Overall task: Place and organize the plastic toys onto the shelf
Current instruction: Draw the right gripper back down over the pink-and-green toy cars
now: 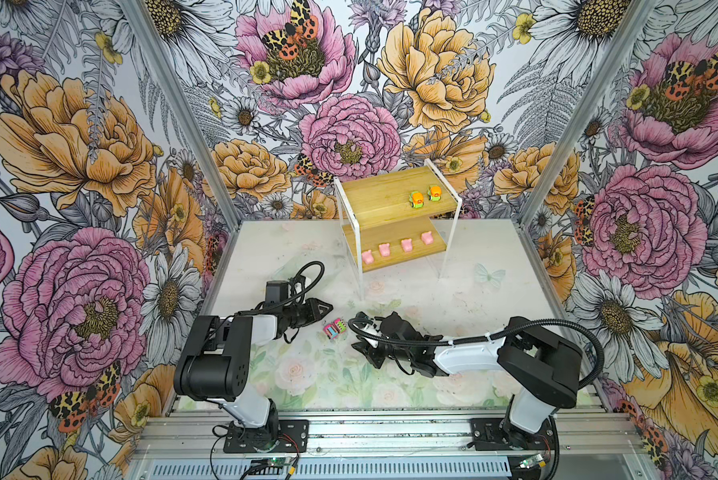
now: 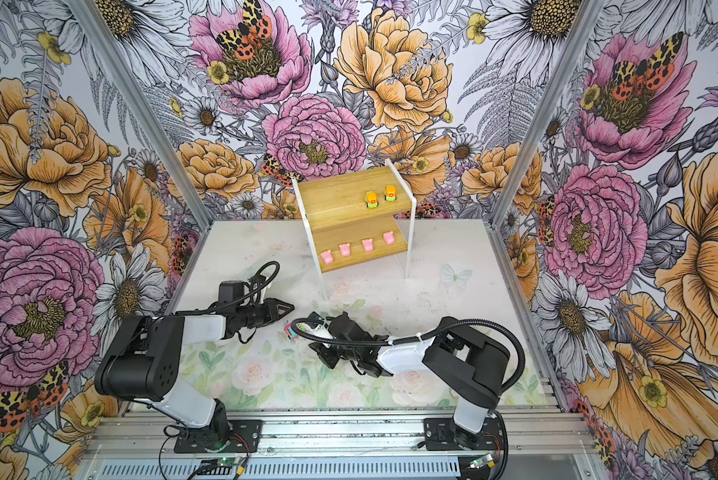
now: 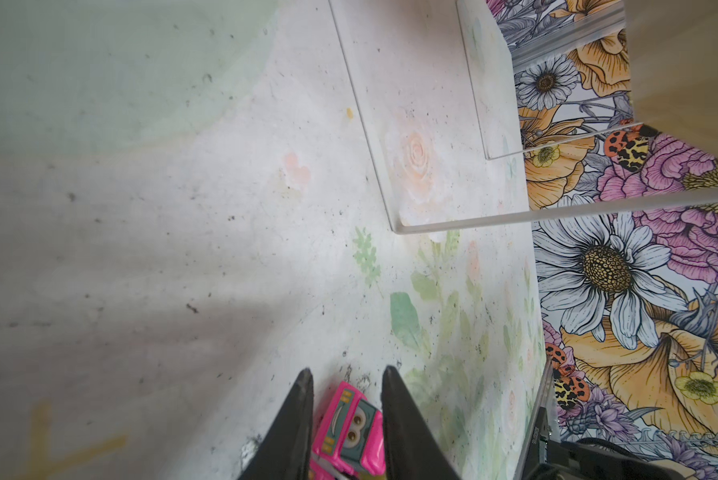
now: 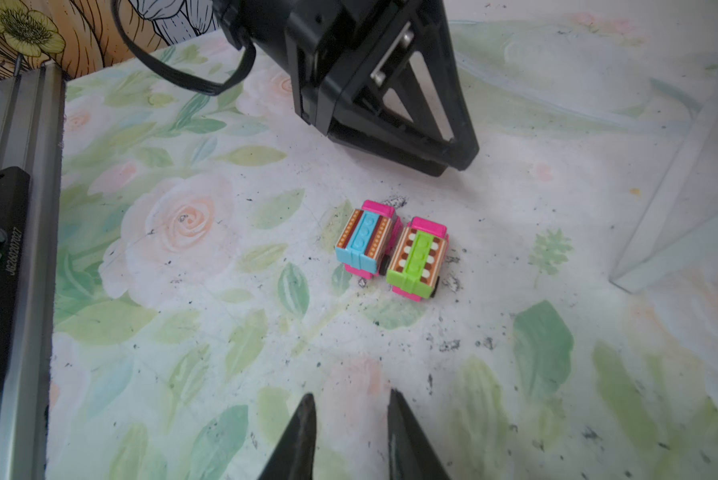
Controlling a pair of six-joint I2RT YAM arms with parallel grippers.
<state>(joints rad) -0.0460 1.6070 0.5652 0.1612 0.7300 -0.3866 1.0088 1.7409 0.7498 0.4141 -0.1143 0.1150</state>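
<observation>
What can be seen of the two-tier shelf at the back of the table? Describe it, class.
The shelf is a stepped rack: two light wooden boards, the upper set back behind the lower, joined by thin white frame sides and legs. It stands upright at the back of the table, near the flowered wall. Two orange-and-green cars sit side by side towards the right end of its upper board; four pink pigs stand in a row along its lower board. Nothing else touches it.

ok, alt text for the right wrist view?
Two pink cars, a blue-topped car and a green-topped car, sit side by side on the floral mat. The left pincer, part open, is just beyond them; the right pincer is short of them, empty.
</observation>
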